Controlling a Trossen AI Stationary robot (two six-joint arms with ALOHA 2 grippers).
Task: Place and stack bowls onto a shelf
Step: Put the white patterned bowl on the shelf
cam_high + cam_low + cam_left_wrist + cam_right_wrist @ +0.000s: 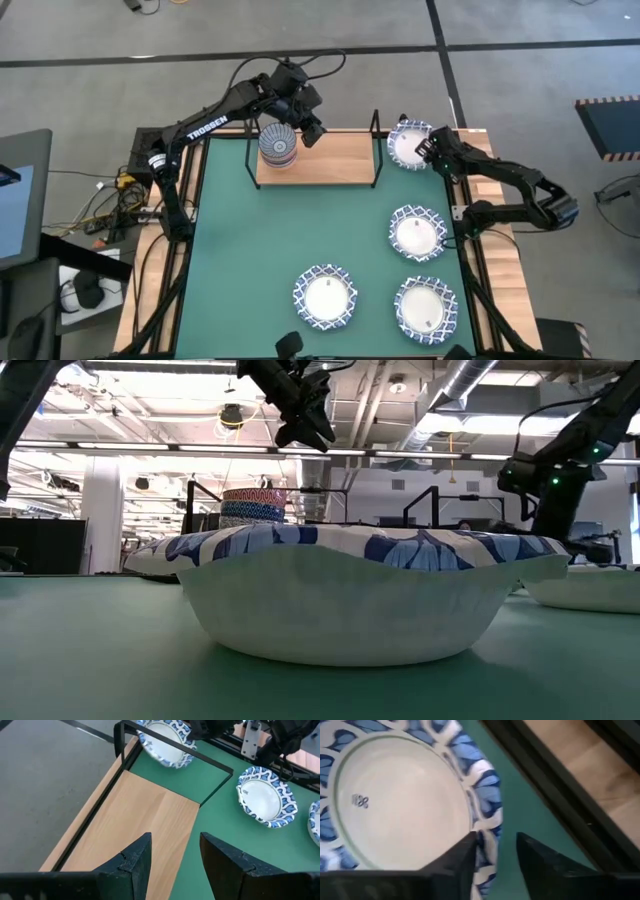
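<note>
A stack of small bowls [278,145], with a dark-blue striped one on top, stands on the left end of the light-wood shelf [330,160]; it also shows far off in the low view [253,508]. My left gripper [312,130] hangs open above the shelf board [140,815], just right of the stack, holding nothing [175,855]. My right gripper [428,150] is open at a white bowl with a blue rim [405,145] that sits on the green mat just right of the shelf. One finger is over the bowl's inside and the other is outside its rim [495,852]. My right gripper stands astride the white bowl's rim [487,827] on the side away from the shelf, one finger [462,857] over the inside and one over the mat. Whether the fingers touch the rim I cannot tell.
Three more white bowls with blue rims lie on the green mat: one at mid right [417,232] and two near the front edge [325,297] [427,309]. The shelf's black wire posts and rail [175,750] stand between the board and the right-hand bowl. The board's middle and right are bare.
</note>
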